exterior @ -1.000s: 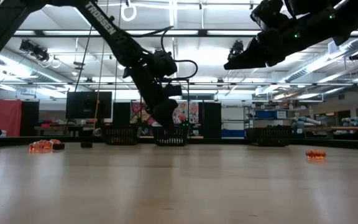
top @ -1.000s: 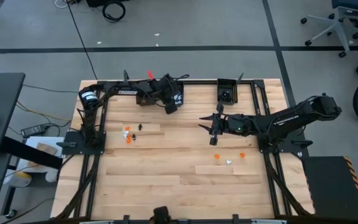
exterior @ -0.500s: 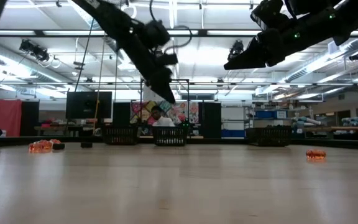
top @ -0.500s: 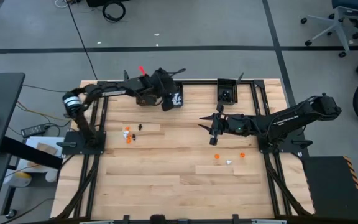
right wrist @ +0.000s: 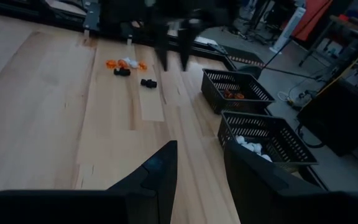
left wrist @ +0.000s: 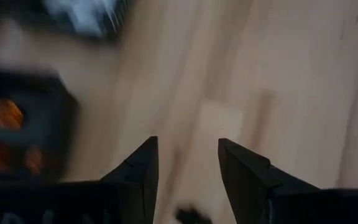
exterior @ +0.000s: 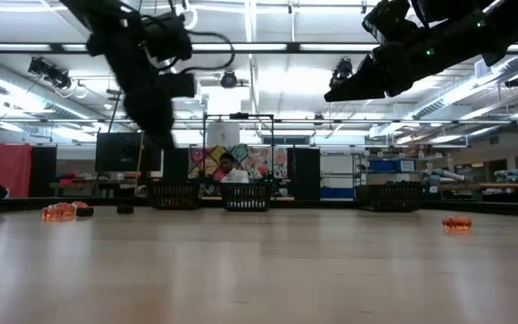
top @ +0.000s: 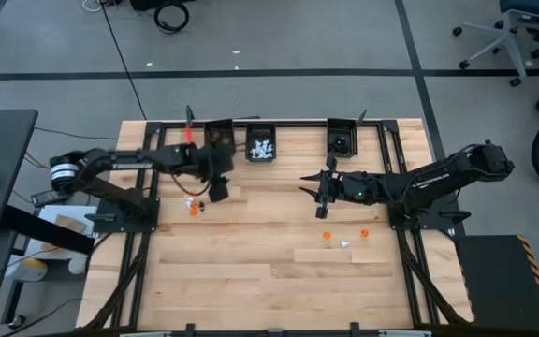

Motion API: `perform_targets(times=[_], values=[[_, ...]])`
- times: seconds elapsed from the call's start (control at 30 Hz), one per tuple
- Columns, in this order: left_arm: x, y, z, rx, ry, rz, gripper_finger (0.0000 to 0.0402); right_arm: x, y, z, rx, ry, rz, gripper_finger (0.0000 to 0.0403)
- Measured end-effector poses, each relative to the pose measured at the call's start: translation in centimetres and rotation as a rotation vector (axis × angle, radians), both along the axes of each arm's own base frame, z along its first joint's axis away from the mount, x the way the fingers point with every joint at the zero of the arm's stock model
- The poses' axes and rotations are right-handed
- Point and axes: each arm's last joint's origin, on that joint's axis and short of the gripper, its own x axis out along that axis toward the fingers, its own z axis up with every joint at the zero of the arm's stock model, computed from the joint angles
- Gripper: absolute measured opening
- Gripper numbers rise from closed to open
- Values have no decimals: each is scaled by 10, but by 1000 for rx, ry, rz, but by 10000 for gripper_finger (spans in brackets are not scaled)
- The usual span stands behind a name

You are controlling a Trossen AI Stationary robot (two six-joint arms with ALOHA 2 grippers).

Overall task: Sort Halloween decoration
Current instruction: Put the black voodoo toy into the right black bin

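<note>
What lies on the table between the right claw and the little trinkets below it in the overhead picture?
Nothing: in the high view, only bare wood separates the right claw from the orange and white trinkets.

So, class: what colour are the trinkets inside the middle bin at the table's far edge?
White. The trinkets in the middle bin show best in the high view.

Three small black bins (top: 261, 148) line the wooden table (top: 251, 281) at its upper edge. An office chair (top: 494, 33) stands at upper right, a coiled cable (top: 170, 15) at the top.
</note>
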Motion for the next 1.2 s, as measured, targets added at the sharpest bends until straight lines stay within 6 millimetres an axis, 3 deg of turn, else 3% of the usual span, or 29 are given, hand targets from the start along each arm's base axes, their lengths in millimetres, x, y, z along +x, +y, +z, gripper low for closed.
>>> perform_targets(times=[0.3,0.5,0.93,1.2], values=[[-18,-8,-35,-174,111,260,144,0,0,1,11,-11,-3,137],[-23,-10,-44,-120,156,372,144,0,0,1,11,-14,1,137],[-14,-8,-69,-144,234,429,144,0,0,1,14,-17,5,137],[-14,-9,-72,-185,265,399,134,0,0,1,13,-16,5,137]])
